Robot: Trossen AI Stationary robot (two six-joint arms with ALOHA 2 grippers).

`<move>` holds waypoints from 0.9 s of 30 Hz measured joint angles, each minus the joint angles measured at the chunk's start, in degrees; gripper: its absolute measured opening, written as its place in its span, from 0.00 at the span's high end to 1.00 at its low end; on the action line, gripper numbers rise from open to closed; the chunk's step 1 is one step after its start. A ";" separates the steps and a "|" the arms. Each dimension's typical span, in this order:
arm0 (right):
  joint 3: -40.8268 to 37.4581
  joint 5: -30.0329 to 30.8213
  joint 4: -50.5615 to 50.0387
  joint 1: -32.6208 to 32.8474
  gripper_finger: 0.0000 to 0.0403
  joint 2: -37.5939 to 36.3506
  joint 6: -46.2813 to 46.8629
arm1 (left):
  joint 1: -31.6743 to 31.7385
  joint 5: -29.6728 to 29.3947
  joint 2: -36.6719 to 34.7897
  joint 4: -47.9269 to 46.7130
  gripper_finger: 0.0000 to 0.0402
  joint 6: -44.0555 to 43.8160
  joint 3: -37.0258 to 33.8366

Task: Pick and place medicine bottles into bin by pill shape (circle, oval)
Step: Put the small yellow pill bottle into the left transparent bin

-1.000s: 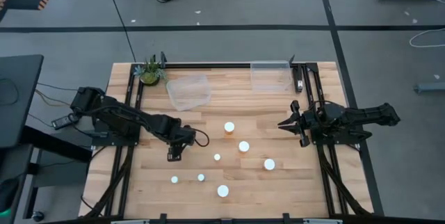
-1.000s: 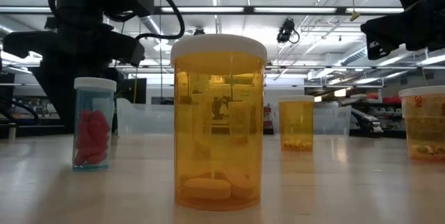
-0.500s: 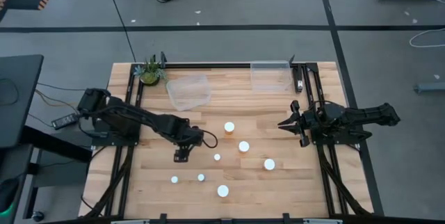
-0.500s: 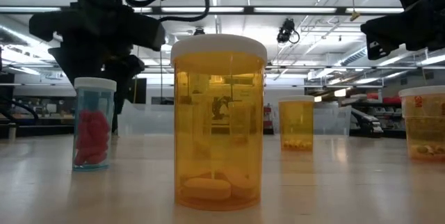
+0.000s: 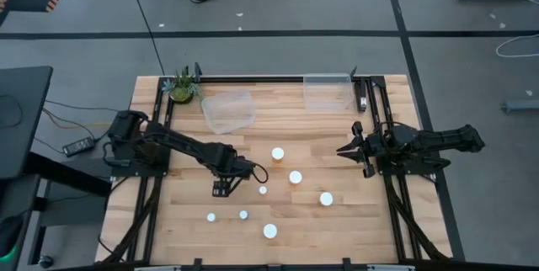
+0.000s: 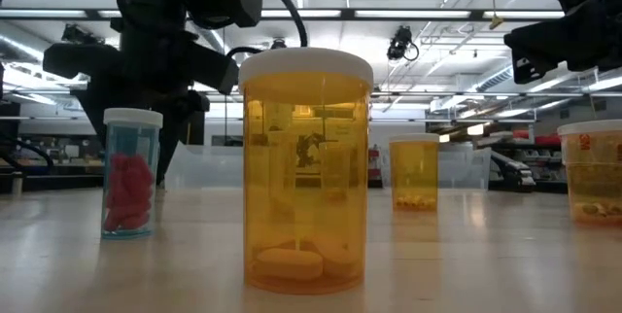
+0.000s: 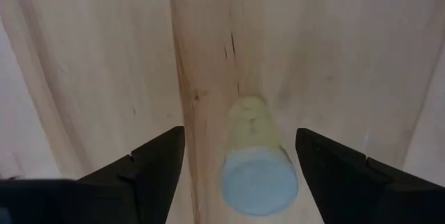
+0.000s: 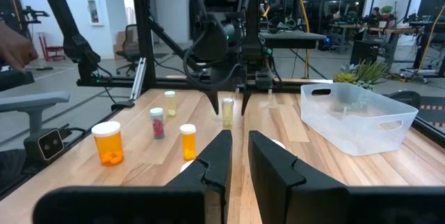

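My left gripper [image 5: 221,189] hangs open over the table's left middle, fingers pointing down. A small pale-yellow bottle with a white cap [image 7: 254,161] stands upright on the wood between its fingers; the right wrist view [image 8: 227,118] shows a fingertip on either side of its top, with a gap on each side. The gripper hides this bottle in the high view. Other white-capped bottles stand near it: wide orange ones [image 5: 278,153] [image 5: 295,177] [image 5: 326,198] [image 5: 269,231] and small ones [image 5: 263,190] [image 5: 243,215] [image 5: 210,217]. My right gripper [image 5: 341,149] waits at the right, shut and empty.
Two clear bins stand at the far side, one at the left [image 5: 228,111] and one at the right [image 5: 327,92]. A small plant [image 5: 181,86] sits at the far left corner. In the low view an orange bottle with oval pills [image 6: 305,167] stands in front, and a red-pill bottle [image 6: 131,172] to its left.
My left gripper has gone toward the table's right edge, still pointing down and still open. My right arm has kept still. No bottle has moved.
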 joint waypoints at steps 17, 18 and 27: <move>0.00 0.04 0.00 -0.01 0.86 0.02 -0.02 | 0.01 0.04 1.38 1.25 0.51 -0.10 -0.04; 0.00 0.06 0.00 -0.01 0.86 0.02 0.00 | 0.01 0.04 1.38 1.25 0.53 -0.10 -0.04; 0.00 0.11 -0.01 -0.01 0.86 0.02 0.00 | 1.00 1.07 1.38 1.15 0.69 -1.09 -0.04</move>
